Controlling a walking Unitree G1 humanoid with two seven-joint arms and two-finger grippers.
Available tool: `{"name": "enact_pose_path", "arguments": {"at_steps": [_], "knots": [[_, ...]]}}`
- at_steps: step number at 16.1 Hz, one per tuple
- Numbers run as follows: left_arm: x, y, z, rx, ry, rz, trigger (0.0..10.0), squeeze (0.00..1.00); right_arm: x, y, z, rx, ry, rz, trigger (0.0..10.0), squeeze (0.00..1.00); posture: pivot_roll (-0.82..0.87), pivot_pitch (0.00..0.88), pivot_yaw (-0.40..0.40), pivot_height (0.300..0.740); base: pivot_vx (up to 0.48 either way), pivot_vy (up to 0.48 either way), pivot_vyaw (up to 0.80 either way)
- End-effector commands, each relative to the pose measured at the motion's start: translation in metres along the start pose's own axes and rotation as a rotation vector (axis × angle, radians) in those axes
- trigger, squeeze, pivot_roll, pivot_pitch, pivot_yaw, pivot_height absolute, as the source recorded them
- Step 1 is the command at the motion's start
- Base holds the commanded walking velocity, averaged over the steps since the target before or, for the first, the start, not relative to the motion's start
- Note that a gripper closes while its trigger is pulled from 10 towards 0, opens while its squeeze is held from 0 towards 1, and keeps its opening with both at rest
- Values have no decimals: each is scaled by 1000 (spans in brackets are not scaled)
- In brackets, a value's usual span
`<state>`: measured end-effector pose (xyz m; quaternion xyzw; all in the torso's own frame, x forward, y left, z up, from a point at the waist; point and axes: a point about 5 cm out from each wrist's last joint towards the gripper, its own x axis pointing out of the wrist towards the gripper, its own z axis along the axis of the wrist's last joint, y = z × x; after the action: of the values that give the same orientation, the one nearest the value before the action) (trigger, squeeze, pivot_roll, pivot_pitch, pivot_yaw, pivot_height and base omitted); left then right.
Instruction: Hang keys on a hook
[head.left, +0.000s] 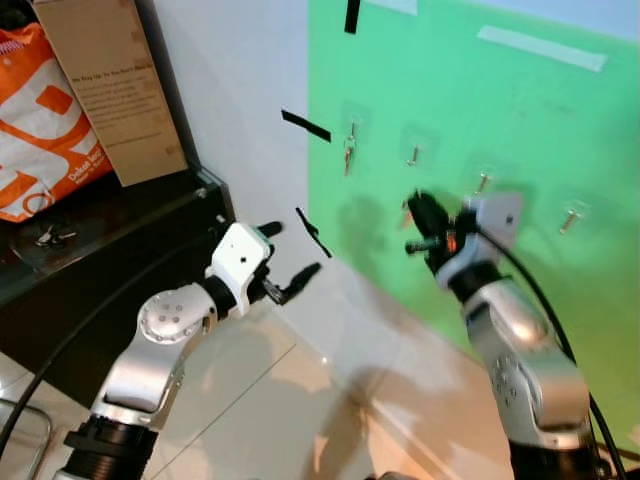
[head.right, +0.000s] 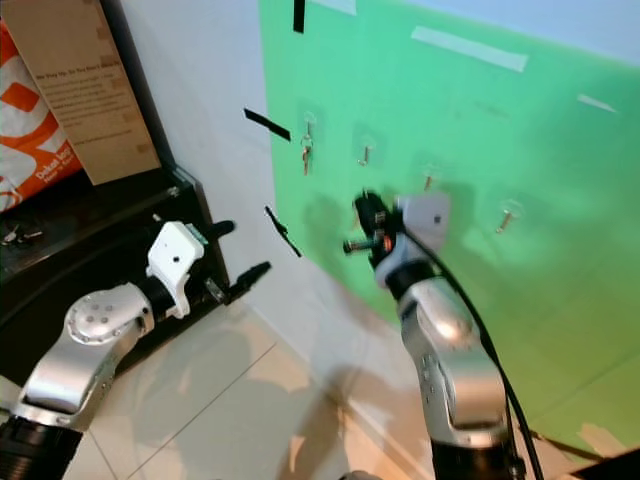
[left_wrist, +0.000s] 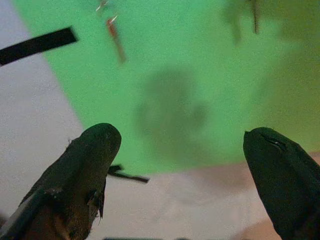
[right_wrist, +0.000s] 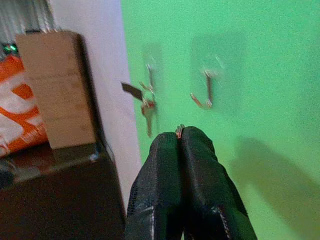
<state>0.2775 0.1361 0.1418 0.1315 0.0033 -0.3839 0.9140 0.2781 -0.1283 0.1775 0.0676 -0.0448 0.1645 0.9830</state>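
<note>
A green panel (head.left: 480, 110) on the wall carries a row of small hooks. A bunch of keys (head.left: 348, 155) hangs from the leftmost hook (head.left: 351, 130). The second hook (head.left: 414, 155) is bare, and it shows in the right wrist view as hook (right_wrist: 206, 92). My right gripper (head.left: 418, 218) is raised close to the panel, just below and between these hooks. It is shut, and a small coppery key tip (right_wrist: 179, 130) pokes out between its fingertips. My left gripper (head.left: 292, 249) is open and empty, held lower, in front of the white wall.
A black cabinet (head.left: 110, 240) stands at the left with an orange bag (head.left: 40, 120), a cardboard box (head.left: 110, 80) and a small metal item (head.left: 50, 237) on it. Black tape strips (head.left: 305, 125) mark the wall. Two more bare hooks (head.left: 570, 215) lie further right.
</note>
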Motion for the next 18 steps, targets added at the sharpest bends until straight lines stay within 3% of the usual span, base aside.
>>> {"name": "enact_pose_path", "arguments": {"at_steps": [1,5,12,18], "knots": [[-1,-3,4,-11,-7,-61,10000,0,5,0,0,34,14,-5,10000,0,-16,0,33,740,0,0,0],[-6,-3,6,-35,-7,-112,10000,0,18,7,10,177,0,38,10000,0,0,0,30,740,0,0,0],[-7,-3,7,-54,-3,-121,10000,0,31,19,15,232,10,100,10000,0,7,0,23,740,0,0,0],[-6,-3,8,-60,0,-127,10000,0,40,10,14,267,14,6,10000,0,7,0,23,740,0,0,0]]}}
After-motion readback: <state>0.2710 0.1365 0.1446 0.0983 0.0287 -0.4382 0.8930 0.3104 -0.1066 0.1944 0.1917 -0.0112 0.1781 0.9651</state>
